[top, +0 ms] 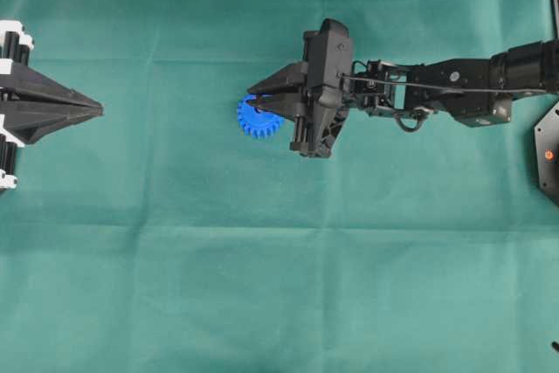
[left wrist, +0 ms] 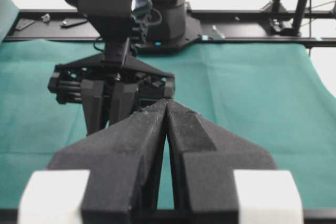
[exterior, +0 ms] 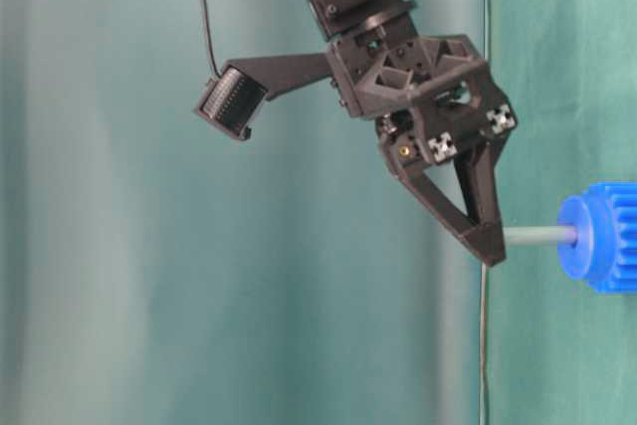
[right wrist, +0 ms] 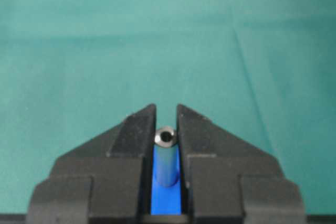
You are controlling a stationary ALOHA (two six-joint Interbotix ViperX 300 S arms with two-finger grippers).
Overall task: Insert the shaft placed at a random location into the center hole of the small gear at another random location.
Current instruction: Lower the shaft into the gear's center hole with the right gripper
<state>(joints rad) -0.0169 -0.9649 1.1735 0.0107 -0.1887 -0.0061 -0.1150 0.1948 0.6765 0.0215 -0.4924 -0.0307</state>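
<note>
Item: shaft, pinched between our right fingers, its far end seated in the small gear on the counter.

Hazard: letting go off-axis may cock it or tip the gear.

Left fingers: closed, empty, well apart.

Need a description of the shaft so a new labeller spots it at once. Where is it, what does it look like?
Start at the green cloth and follow the black arm coming in from the right of the overhead view to the right gripper, over the small gear. The shaft is the thin silver-grey pin between its fingertips, its far end in the gear's middle. It is the only metal piece; the gear is blue toothed plastic.
</note>
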